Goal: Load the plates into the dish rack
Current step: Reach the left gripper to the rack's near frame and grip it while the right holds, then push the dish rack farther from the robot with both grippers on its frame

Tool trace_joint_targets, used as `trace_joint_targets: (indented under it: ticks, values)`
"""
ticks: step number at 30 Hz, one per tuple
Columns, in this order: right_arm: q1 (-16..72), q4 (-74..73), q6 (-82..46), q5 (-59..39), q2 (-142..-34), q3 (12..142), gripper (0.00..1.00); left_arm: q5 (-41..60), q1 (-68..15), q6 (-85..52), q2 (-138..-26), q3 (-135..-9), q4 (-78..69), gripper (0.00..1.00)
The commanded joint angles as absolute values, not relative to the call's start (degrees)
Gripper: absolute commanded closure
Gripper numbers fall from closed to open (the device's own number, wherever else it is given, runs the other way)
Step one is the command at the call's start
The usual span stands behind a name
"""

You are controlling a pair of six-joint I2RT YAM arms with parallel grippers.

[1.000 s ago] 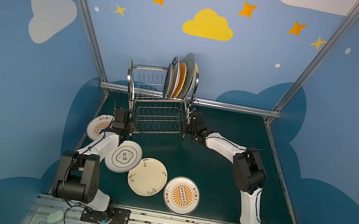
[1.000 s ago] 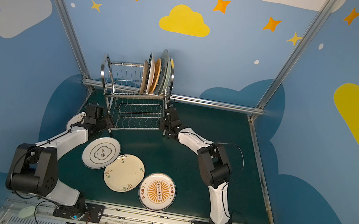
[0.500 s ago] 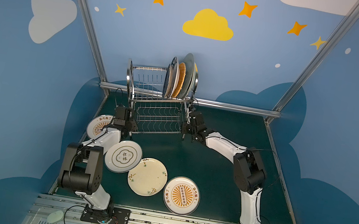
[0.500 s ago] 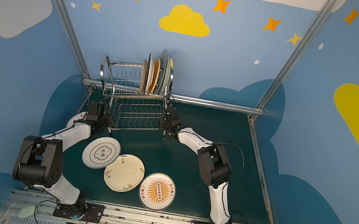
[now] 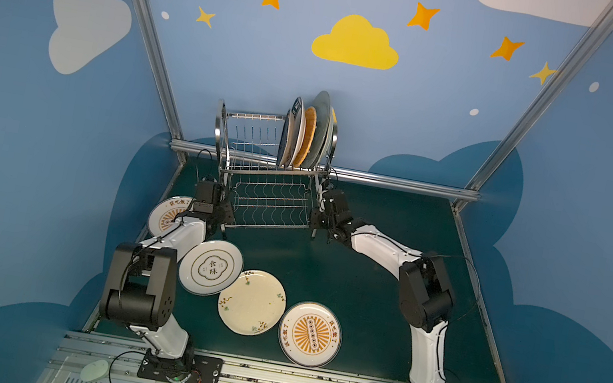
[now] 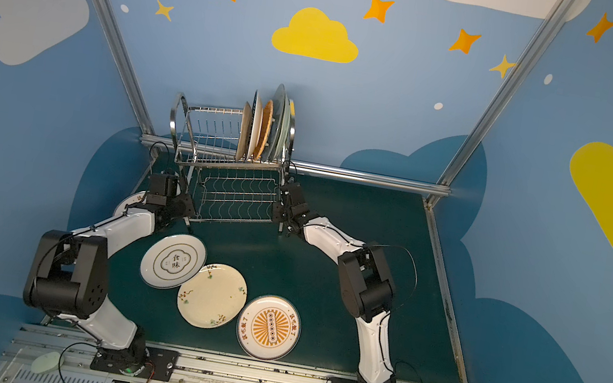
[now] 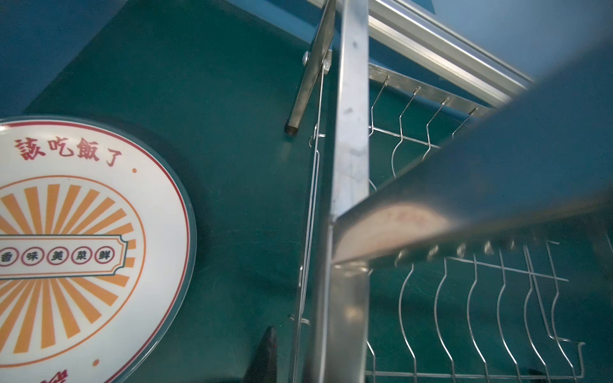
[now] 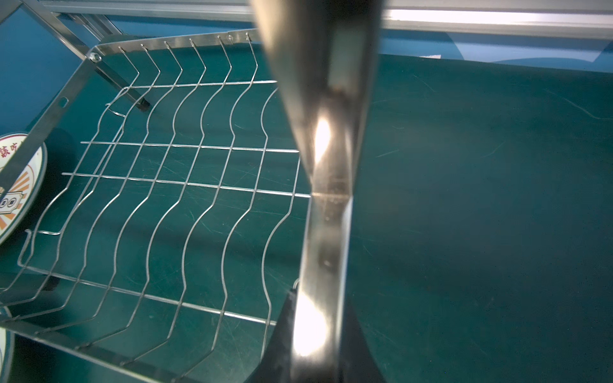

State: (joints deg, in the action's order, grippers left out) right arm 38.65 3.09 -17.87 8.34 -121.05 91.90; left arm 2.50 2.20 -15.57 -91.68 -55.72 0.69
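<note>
Near the far edge of the worktop (image 5: pixel 396 224), my right pincer (image 5: pixel 317 222) clamped the right end frame of the dish rack (image 5: pixel 270 171); my left pincer (image 5: pixel 224 216) straddled the left frame, gripping or not I couldn't tell. The rack's long axis ran between them. Five plates (image 5: pixel 306 133) stood in its upper tier; four lay flat toward the near-left corner.

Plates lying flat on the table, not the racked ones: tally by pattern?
Orange-sunburst plates: 2
Cloud-emblem plate: 1
Cream floral plate: 1
Total: 4
</note>
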Motion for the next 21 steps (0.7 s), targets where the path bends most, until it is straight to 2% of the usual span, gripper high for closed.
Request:
trace_joint_targets:
  ticks: [1,12,21]
  values:
    - [36.66,7.43,-25.67,10.33,-115.61,90.38,1.0,8.33,2.24,-22.47,-94.3,-56.89,-3.03,0.95]
    - [36.06,8.85,-26.37,15.27,-112.29,87.85,1.0,8.97,-0.92,-23.07,-97.1,-59.15,-3.9,0.96]
    - [33.37,9.15,-27.37,16.0,-107.52,82.35,1.0,7.84,-7.01,-24.58,-100.08,-62.01,-4.12,0.96]
